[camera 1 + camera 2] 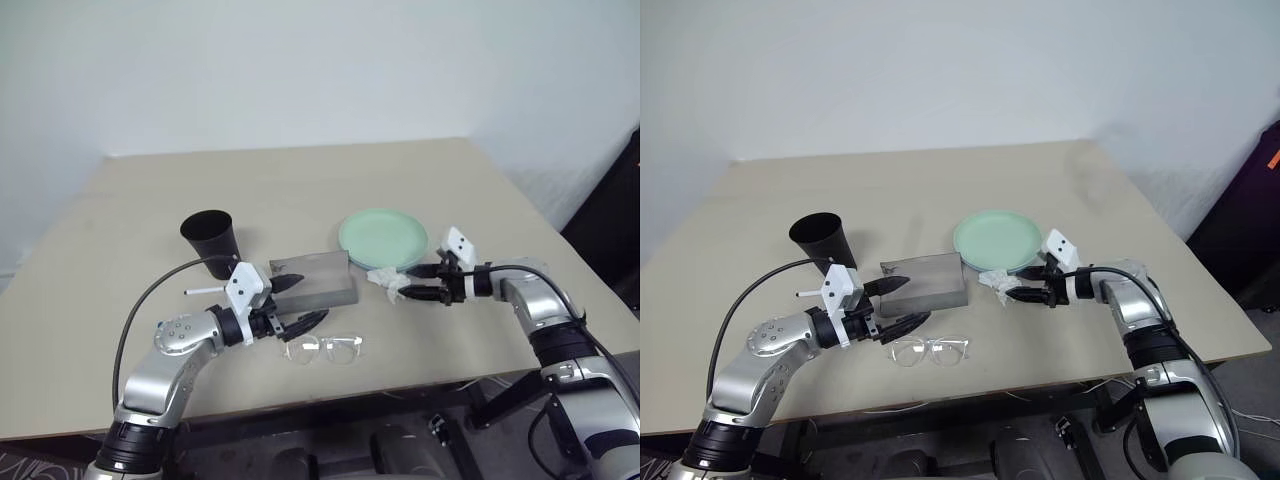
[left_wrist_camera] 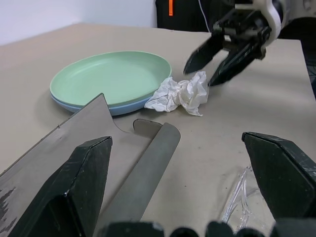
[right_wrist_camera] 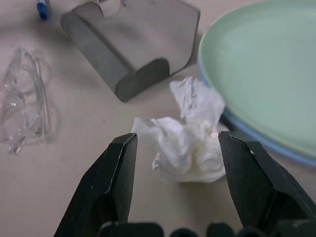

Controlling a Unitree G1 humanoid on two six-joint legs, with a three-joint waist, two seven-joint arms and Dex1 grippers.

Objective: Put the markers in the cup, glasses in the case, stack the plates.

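Note:
A mint green plate point(image 1: 383, 238) rests on a light blue plate point(image 2: 123, 106), the two plates stacked right of centre. The open gray case point(image 1: 318, 278) lies beside them, and the clear glasses point(image 1: 322, 348) lie on the table in front of it. The black cup point(image 1: 212, 237) stands upright to the left. One marker point(image 1: 205, 290) with a white barrel lies below the cup; its blue end point(image 3: 42, 9) peeks out beyond the case. My left gripper point(image 1: 312, 298) is open at the case's near left corner, above the glasses. My right gripper point(image 1: 408, 284) is open, the tissue between its tips.
A crumpled white tissue point(image 1: 388, 281) lies against the plates' near rim, between the case and my right gripper. The table's front edge point(image 1: 400, 392) runs in front of the glasses. Bare tabletop point(image 1: 300, 190) stretches toward the far wall.

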